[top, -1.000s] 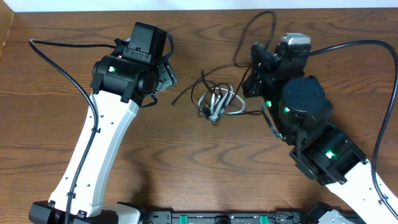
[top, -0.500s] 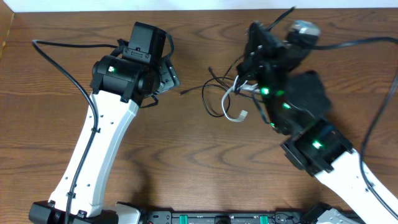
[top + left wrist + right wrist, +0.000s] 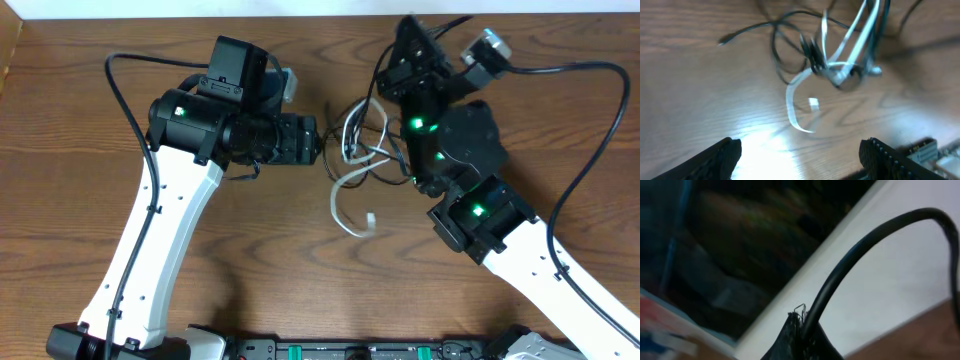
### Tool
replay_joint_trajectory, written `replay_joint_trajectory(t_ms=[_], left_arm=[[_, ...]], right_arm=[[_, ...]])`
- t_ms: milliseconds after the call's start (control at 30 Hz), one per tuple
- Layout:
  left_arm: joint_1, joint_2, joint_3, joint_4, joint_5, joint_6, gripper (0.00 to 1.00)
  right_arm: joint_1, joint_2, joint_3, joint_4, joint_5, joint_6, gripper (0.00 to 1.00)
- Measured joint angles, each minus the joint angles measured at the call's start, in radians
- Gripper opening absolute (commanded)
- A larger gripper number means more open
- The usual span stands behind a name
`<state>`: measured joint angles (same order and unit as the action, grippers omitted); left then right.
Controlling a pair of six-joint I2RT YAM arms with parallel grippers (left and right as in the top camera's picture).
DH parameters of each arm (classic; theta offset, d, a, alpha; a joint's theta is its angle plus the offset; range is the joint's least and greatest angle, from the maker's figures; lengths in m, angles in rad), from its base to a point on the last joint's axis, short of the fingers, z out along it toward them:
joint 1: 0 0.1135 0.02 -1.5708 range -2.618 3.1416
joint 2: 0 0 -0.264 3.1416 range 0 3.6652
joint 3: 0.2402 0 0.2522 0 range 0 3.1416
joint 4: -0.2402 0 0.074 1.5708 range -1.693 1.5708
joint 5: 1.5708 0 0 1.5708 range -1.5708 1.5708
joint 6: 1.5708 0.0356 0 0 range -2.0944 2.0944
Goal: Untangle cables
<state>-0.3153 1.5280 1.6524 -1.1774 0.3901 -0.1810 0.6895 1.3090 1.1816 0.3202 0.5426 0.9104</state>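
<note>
The left arm (image 3: 165, 215) reaches from the near left corner of the surface (image 3: 250, 260) toward the far centre, with its wrist turned to the right. The left jaws stand wide apart. In the left wrist view their fingers (image 3: 722, 157) sit at the two lower corners, with nothing between them. Just right of these jaws, near the far edge at centre, hangs the knot of cables (image 3: 362, 150). Its black strands form loops, and several strands run toward the far edge and the right arm. One thin black strand trails left from the knot and ends in a small plug. The white cable (image 3: 334, 205) leaves the knot with its long axis running toward the near edge. It curves right, and its free plug end hangs above the wood. Bare wood shows on the near side of this cable, between the two arms. The right jaws sit at the far edge just right of the knot, and they are shut. The right arm (image 3: 560, 285) runs back to the near right corner, trailing a thick black cable (image 3: 875, 230).
</note>
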Motion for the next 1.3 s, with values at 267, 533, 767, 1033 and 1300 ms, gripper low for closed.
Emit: replay_joint_trajectory(t_ms=[267, 533, 767, 1033, 1300], left_arm=[[0.0, 0.002, 0.0, 0.009, 0.091, 0.056, 0.81], [0.0, 0.055, 0.0, 0.035, 0.133, 0.059, 0.8], [0.0, 0.098, 0.0, 0.086, 0.161, 0.059, 0.68], [0.0, 0.147, 0.0, 0.111, 0.186, 0.069, 0.48], [0.0, 0.219, 0.0, 0.141, 0.168, 0.073, 0.1]], right_arm=[[0.0, -0.003, 0.0, 0.038, -0.058, 0.04, 0.01], [0.0, -0.003, 0.0, 0.047, -0.179, 0.095, 0.01], [0.0, -0.005, 0.0, 0.043, -0.278, 0.105, 0.01], [0.0, -0.014, 0.0, 0.042, -0.342, 0.106, 0.01], [0.0, -0.04, 0.0, -0.003, -0.357, 0.105, 0.01]])
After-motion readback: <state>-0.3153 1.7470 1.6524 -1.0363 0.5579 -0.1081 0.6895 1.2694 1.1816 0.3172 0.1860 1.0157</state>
